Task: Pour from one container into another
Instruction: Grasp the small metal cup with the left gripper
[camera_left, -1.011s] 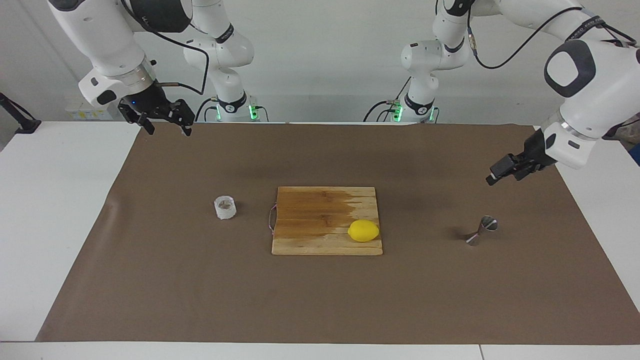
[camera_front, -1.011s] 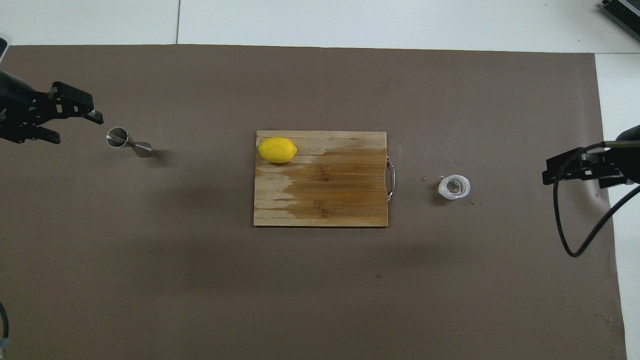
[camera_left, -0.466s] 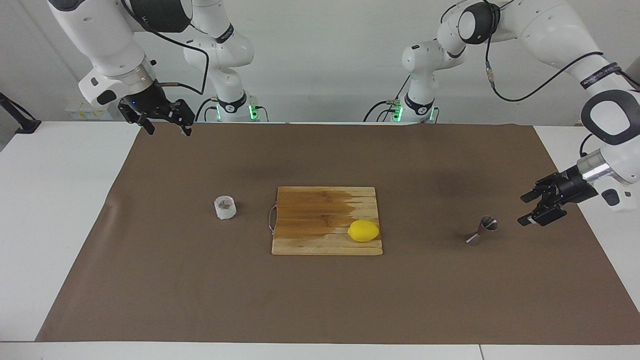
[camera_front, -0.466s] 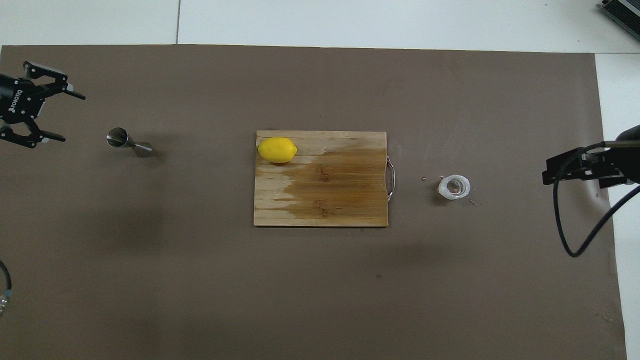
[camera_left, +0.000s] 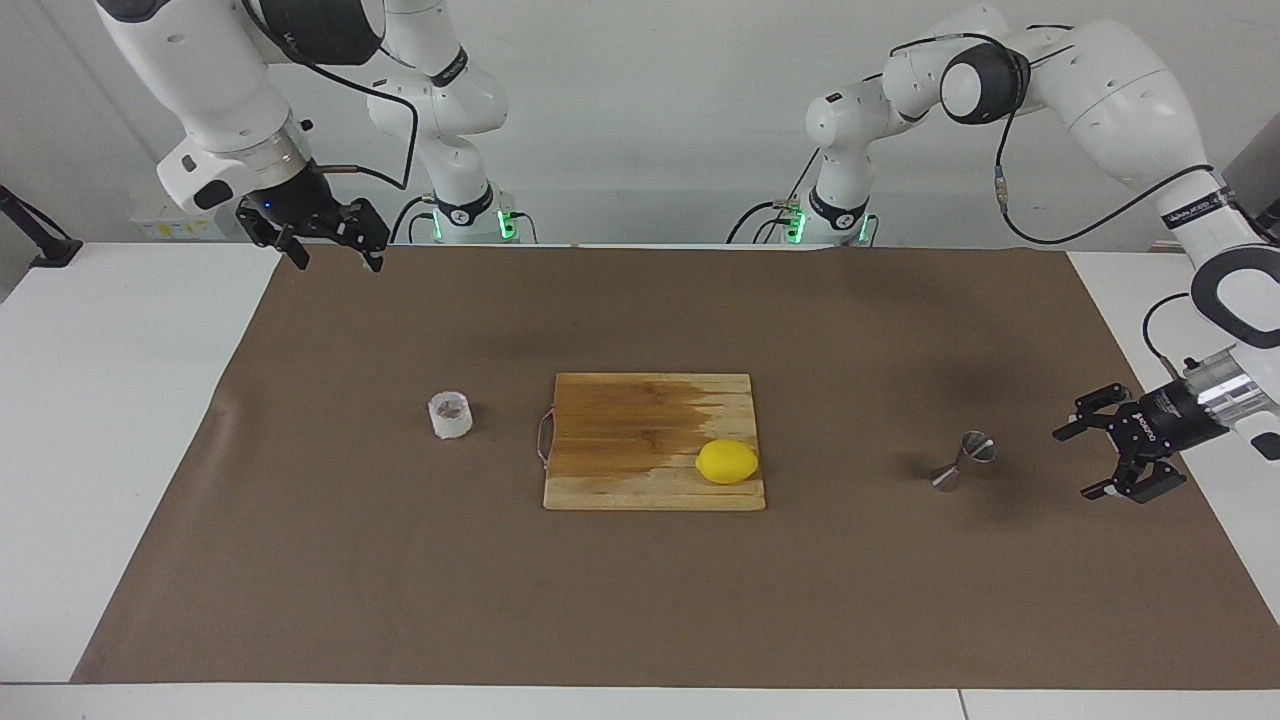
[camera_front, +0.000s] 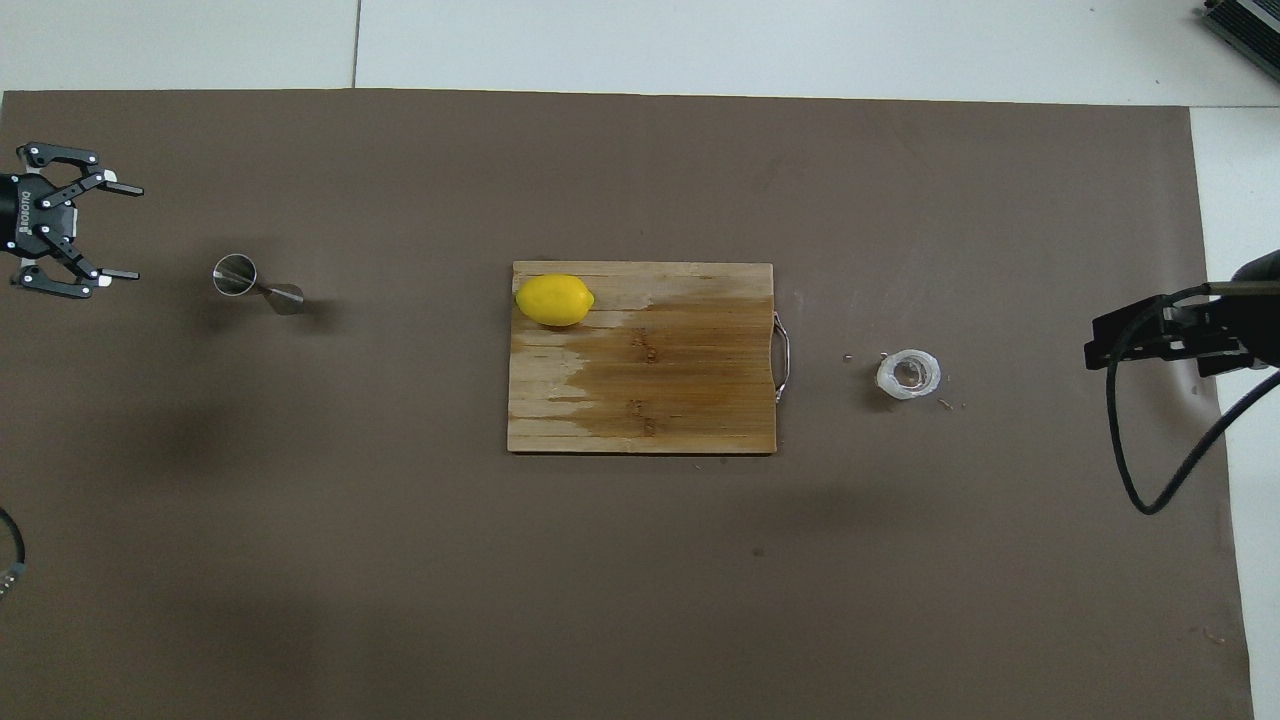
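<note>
Nothing poured yet. The left gripper (camera_left: 1087, 461) hangs low with fingers spread wide, empty, just beside the steel jigger (camera_left: 964, 462). The right gripper (camera_left: 335, 248) waits released, the plastic cup (camera_left: 450, 414) untouched, well apart from it.

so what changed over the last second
The left claw came down beside the jigger, at the left arm's end of the table, and turned to point at it, jaws open, not touching. Nothing was taken hold of or let go. The right claw, cup, lemon and board stayed put.
</note>
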